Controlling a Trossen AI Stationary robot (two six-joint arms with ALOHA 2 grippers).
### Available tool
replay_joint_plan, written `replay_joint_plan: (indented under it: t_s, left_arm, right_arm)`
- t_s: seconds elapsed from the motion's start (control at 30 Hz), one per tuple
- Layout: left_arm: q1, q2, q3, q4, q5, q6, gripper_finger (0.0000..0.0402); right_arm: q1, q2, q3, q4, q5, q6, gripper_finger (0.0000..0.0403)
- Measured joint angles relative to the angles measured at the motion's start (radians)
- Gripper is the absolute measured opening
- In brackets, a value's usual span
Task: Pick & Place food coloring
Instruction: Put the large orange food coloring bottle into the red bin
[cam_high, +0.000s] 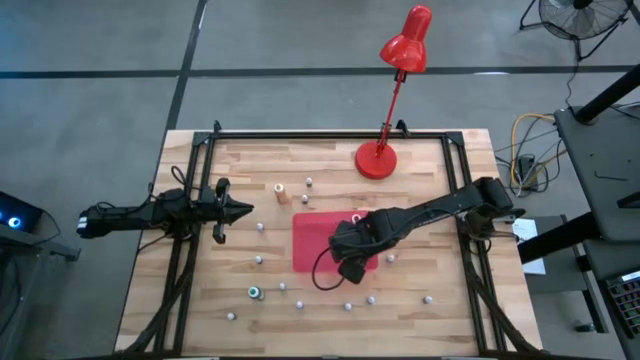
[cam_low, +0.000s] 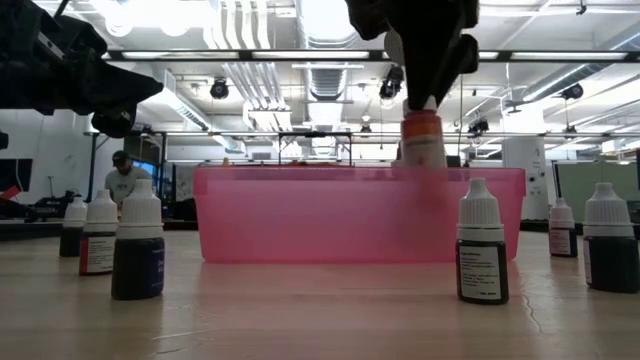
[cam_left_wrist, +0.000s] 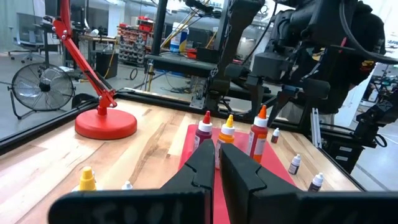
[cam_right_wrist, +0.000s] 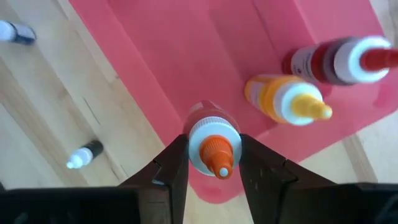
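A red flat tray (cam_high: 310, 245) lies mid-table. My right gripper (cam_high: 350, 250) hangs over its near part, shut on an orange-tipped food coloring bottle (cam_right_wrist: 213, 146). Two more bottles stand in the tray: a yellow-capped one (cam_right_wrist: 283, 99) and a dark red one (cam_right_wrist: 339, 61). Several tiny white-capped bottles (cam_high: 258, 260) stand scattered on the wood around the tray, with a teal one (cam_high: 255, 292) near the front and an orange one (cam_high: 281, 192) farther back. My left gripper (cam_high: 235, 210) hovers shut over the table's left part, pointing at the tray. My right gripper pinches the orange-tipped bottle by its white cap collar (cam_right_wrist: 198, 142), one finger (cam_right_wrist: 171, 165) on each side, coming from above and pointing down. The bottle hangs upright below the fingers, its body (cam_low: 424, 140) dipping inside the tray; whether its base touches the tray floor I cannot tell.
A red desk lamp stands with its base (cam_high: 376, 160) behind the tray, its arm leaning up and to the right. A black frame (cam_high: 330, 133) borders the table. Small bottles (cam_low: 481, 245) stand close before the tray's near wall (cam_low: 330, 215). A person (cam_low: 122, 180) sits far off in the room.
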Motion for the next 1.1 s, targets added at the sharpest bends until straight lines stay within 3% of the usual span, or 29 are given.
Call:
replay_joint_plan:
  t_s: [0.67, 1.1]
  left_arm:
    - [0.000, 0.000, 0.000, 0.000, 0.000, 0.000, 0.0000]
    - [0.000, 0.000, 0.000, 0.000, 0.000, 0.000, 0.0000]
  right_arm:
    - [0.014, -0.064, -0.204, 0.152, 0.016, 0.040, 0.0111]
    - [0.014, -0.067, -0.221, 0.220, 0.024, 0.028, 0.0111]
